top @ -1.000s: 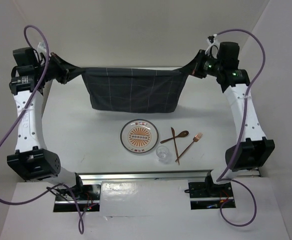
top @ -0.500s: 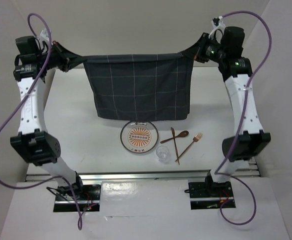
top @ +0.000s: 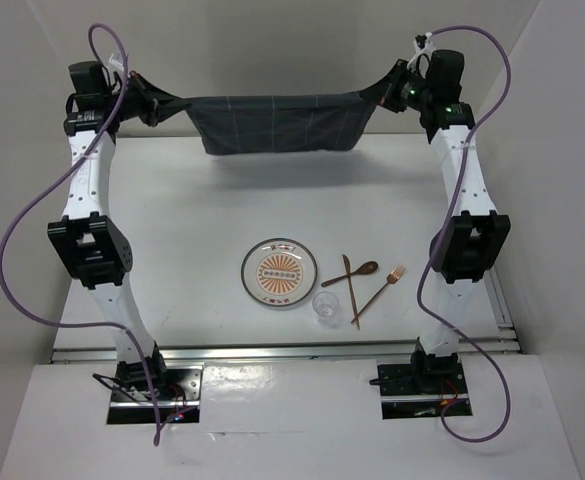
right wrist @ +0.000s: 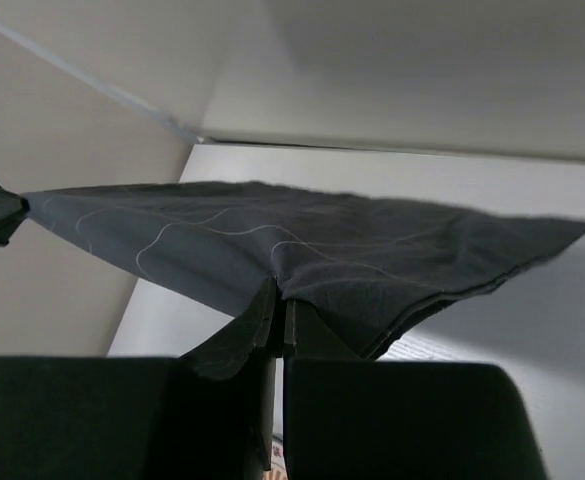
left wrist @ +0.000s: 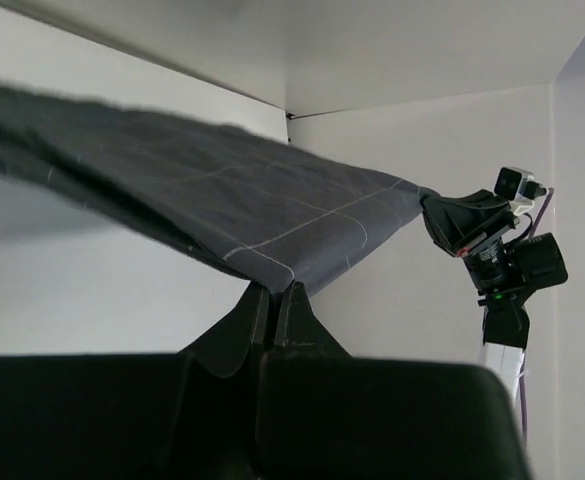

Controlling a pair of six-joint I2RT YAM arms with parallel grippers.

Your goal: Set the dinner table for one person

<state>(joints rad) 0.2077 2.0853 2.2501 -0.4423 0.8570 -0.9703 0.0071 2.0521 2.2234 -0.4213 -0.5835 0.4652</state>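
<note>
White walls close in the **dinner table** [top: 172,220], a plain white top lying with its long axis left to right across the top view. Its metal rail [top: 292,350] edge runs along the near side, just beyond the two arm bases.

Closest to that rail stands a clear drinking glass [top: 326,307], just off the near right rim of the plate [top: 279,272]. The plate is round with an orange sunburst pattern and sits near the middle of the table's near half. To the right of the plate lie a wooden knife [top: 352,300] and a wooden spoon [top: 369,267], crossing each other. A wooden fork [top: 384,286] lies slanted further right, its tines pointing away to the far right.

Well beyond the plate, above the table's far edge, a dark grey checked cloth [top: 277,123] hangs stretched sideways between the arms. The left gripper [top: 157,100] pinches its left corner and the right gripper [top: 380,92] its right corner. Each wrist view shows the fingers pressed together on a fold of cloth's edge, left [left wrist: 272,300] and right [right wrist: 279,300], with the fabric spreading away toward the opposite arm.
</note>
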